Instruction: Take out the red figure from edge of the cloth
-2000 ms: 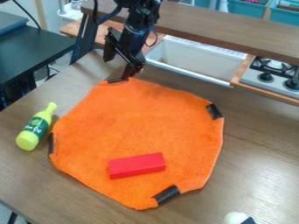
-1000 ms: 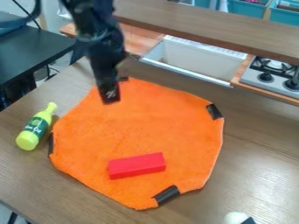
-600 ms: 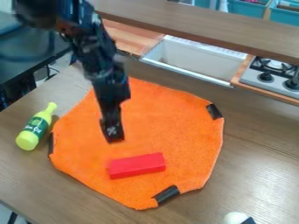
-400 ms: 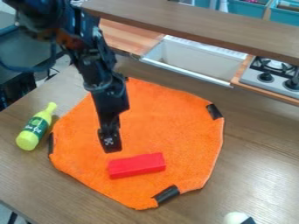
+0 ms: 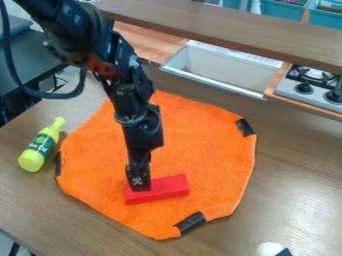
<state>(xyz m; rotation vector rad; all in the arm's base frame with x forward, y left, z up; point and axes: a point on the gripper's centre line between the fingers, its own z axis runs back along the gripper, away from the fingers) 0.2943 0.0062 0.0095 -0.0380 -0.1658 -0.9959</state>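
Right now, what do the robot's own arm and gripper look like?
The arm is black and jointed, with a reddish-orange patch and a dark bluish cable looping beside it. The gripper is black and narrow, with a small whitish marking near its tip.

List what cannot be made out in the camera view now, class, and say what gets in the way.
All in the camera view:
- part of the red block: behind the pincer
- the orange cloth under the block: covered by it
- the rest of the white object: cut off by the bottom edge
- fine print on the bottle's label: too small
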